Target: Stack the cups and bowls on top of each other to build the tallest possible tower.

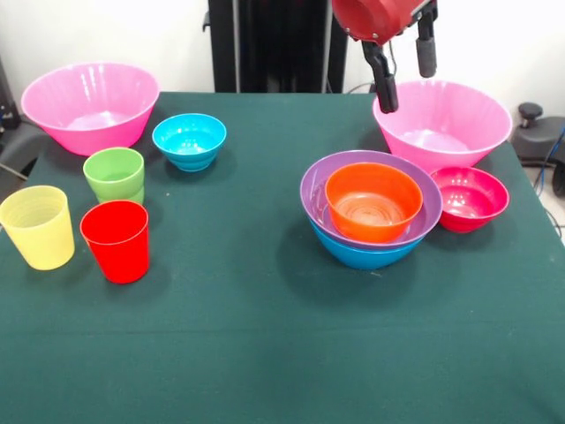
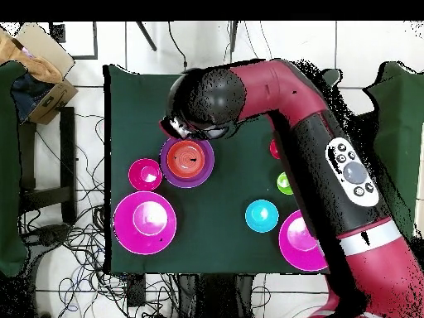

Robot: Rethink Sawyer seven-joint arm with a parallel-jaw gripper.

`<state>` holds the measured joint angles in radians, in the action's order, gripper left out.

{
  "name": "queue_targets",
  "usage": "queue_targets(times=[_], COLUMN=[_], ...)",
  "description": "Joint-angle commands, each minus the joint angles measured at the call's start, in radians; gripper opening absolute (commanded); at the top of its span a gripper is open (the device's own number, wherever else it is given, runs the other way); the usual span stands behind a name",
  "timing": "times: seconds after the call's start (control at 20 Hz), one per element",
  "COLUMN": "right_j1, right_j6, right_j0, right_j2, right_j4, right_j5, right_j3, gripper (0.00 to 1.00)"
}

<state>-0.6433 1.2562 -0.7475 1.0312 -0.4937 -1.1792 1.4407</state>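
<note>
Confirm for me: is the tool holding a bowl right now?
No. In the front view the tool hangs open and empty high above the table, touching nothing.

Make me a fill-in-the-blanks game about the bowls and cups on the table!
1. The orange bowl sits inside the ____ bowl.
2. The bowl at the very bottom of that pile is ____.
3. The gripper hangs open in front of a big ____ bowl.
4. The red cup stands between the yellow cup and the ____ cup.

Missing words: purple; blue; pink; green

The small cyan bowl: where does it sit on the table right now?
In the front view the small cyan bowl sits upper left, just right of a large pink bowl and behind the green cup.
</note>
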Motion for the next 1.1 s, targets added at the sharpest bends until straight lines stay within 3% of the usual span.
queue_targets(times=[0.05, 0.25, 0.5, 1.1], right_j1=[0.017, 0.035, 0.058, 0.090], right_j6=[-0.152, -0.276, -0.420, -0.593], right_j0=[-0.015, -0.071, -0.102, -0.134], right_j2=[-0.037, -0.020, -0.014, -0.004], right_j4=[-0.026, -0.052, -0.086, -0.090], right_j5=[0.007, -0.003, -0.089, -0.181], right_j3=[0.077, 0.079, 0.033, -0.044], gripper=[1.00, 1.00, 1.00, 1.00])
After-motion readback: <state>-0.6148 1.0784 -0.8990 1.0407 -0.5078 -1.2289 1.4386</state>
